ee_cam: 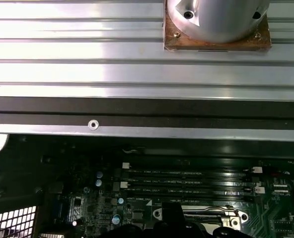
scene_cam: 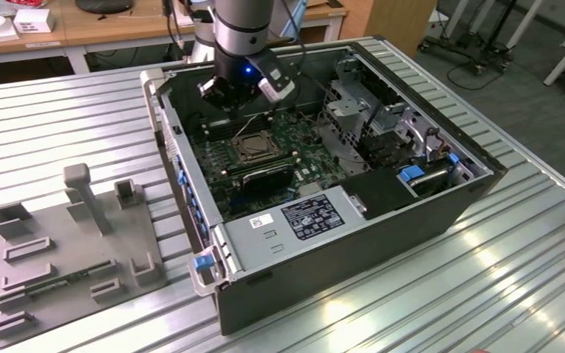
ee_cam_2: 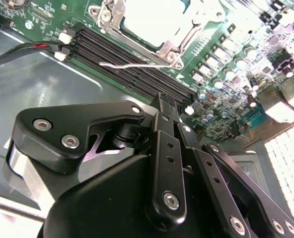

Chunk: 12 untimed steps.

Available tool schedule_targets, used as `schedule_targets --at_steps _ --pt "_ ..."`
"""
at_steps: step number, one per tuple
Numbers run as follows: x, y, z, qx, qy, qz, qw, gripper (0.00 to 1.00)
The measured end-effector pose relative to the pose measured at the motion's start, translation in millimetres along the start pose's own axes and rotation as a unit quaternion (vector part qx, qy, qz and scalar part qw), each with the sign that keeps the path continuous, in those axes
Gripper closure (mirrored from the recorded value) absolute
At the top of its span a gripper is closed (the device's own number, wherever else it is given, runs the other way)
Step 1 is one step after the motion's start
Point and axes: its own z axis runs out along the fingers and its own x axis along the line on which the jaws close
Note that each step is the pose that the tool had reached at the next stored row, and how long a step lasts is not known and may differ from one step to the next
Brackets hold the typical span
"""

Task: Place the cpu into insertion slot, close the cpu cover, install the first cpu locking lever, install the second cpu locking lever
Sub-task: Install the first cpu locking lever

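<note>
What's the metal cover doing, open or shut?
Shut, it seems: the cover lies flat around the pale cpu.

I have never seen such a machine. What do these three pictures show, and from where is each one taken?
The grey tube is a robot arm; its gripper hangs inside an open computer case on a ribbed metal table. The exterior view looks from outside; both wrist views come from cameras riding on the arm. In the second wrist view the pale cpu lies in the insertion slot, the cpu cover framing it, beside long black memory slots. A grey holder tray lies at the exterior view's left. Whether the gripper holds anything, I cannot tell.
</note>
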Motion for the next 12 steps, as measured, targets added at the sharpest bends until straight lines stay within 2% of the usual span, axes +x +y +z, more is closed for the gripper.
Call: schedule_targets --at_steps 12 --pt "-10.3 -2.6 9.0 0.0003 -0.0001 0.0 1.0 0.89"
